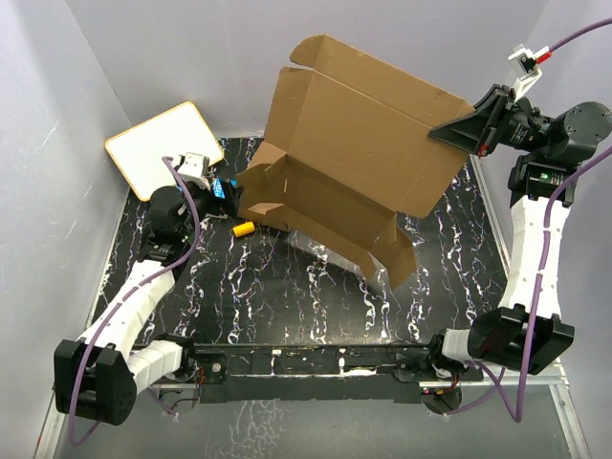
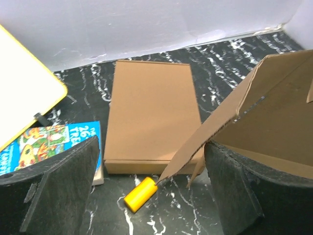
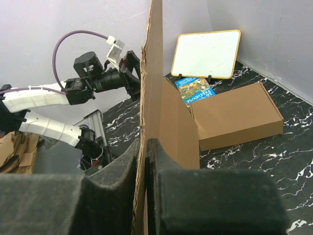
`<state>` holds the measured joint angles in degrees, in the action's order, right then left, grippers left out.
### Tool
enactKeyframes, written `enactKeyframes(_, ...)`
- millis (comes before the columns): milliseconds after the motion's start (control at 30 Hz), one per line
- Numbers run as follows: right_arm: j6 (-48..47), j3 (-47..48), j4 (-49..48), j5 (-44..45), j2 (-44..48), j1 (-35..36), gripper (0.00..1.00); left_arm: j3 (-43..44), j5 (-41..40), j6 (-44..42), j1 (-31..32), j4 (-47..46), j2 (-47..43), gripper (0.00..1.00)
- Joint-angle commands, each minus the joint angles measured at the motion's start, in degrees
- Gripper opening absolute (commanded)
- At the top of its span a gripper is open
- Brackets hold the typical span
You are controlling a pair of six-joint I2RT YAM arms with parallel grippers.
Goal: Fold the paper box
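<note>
Brown corrugated cardboard is filling the middle of the scene. The paper box (image 1: 354, 143) is standing half-open and tilted over the black marbled tabletop (image 1: 287, 296). Its wide lid panel is rising toward the back wall, and its shallow tray with raised side flaps is sitting lower at the front.

The right gripper (image 1: 459, 129) is clamping the right edge of the lid panel. In its wrist view the padded fingers (image 3: 205, 196) are pressing together on the thin board, which is running edge-on between them.

The left gripper (image 2: 151, 142) is hovering low at the box's left corner with its fingers (image 2: 58, 181) spread wide and gripping nothing. A loose corner flap of the box is hanging into the gap, close beside the right-hand finger; whether it is touching that finger cannot be told.

Below the flap's tip a yellow cylinder (image 2: 140, 194) is lying on the tabletop, just in front of the near edge of a closed flat brown box (image 2: 151, 112). That box is lying flat behind the paper box, whose raised lid is hiding it from the overhead camera.

A blue picture book (image 2: 49, 142) is lying just left of the flat box, its near part covered by the left-hand finger. A white board with a yellow rim (image 1: 167, 143) is propped up in the back-left corner, beside the grey wall (image 1: 57, 143).
</note>
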<state>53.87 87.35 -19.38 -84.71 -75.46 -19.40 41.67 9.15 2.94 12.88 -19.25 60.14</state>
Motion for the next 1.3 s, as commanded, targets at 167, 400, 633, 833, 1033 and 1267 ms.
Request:
enactKeyframes(167,-0.52,2.82,-1.06,1.12,-0.69,-0.68,0.08,-0.62,18.74,8.52,-1.9,-14.89,8.33,0.63)
enactKeyframes(400,-0.81,2.65,-0.94,0.16,-0.55,-2.16,0.08,3.97,24.04,10.78,-1.93,-11.49,10.4,0.11)
enactKeyframes(633,-1.78,1.09,-0.77,0.06,-0.61,-3.37,0.08,6.51,31.07,15.71,-1.9,-1.89,4.44,0.0)
enactKeyframes(833,-13.14,0.62,10.19,2.82,0.29,-3.45,0.08,7.86,33.78,13.36,-1.94,14.32,-0.93,0.0)
enactKeyframes(1033,-22.63,-3.97,17.33,2.17,2.68,-3.45,0.08,3.64,32.02,13.32,-1.95,16.59,-2.21,0.0)
enactKeyframes(1267,-23.7,-13.38,16.76,-0.77,7.12,-3.37,0.08,-0.52,28.73,14.13,-0.74,13.02,-1.13,0.0)
